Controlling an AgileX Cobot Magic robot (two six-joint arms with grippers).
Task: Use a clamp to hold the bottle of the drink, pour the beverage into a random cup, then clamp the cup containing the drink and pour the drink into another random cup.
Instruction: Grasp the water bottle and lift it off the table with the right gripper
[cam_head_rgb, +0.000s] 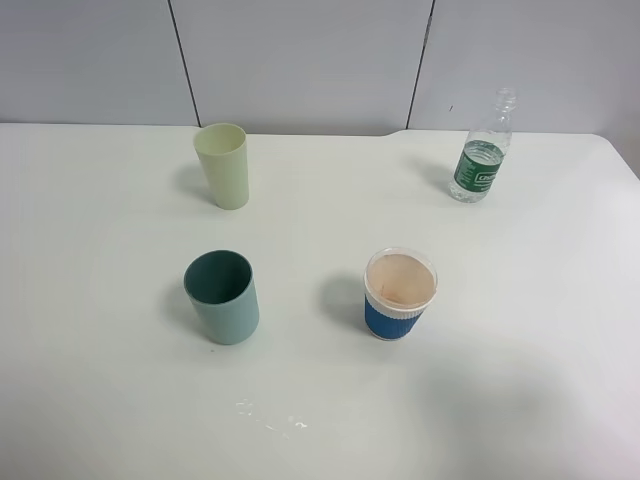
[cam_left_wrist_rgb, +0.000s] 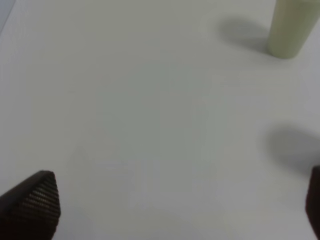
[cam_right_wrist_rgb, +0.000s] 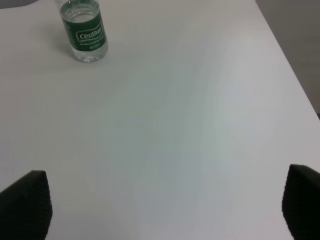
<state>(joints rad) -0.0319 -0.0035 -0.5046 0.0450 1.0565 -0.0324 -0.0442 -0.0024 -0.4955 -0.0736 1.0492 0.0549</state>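
Desk (cam_head_rgb: 100, 400): white top
Bottle (cam_head_rgb: 482, 160): upright, near far right corner
Yellow-green cup (cam_head_rgb: 224, 165): upright, near far edge, left
Teal tumbler (cam_head_rgb: 222, 297): upright, mid-desk, left
Blue-sleeved cup (cam_head_rgb: 399, 294): upright, mid-desk, right
Specks (cam_head_rgb: 270, 418): white, near front edge

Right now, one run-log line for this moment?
left gripper: open, empty | right gripper: open, empty | clear green-labelled plastic bottle: upright, untouched | pale teal plastic tumbler: upright | blue-sleeved white-rimmed cup: upright

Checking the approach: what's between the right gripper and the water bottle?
Only bare table separates right gripper and water bottle, shown in the right wrist view.
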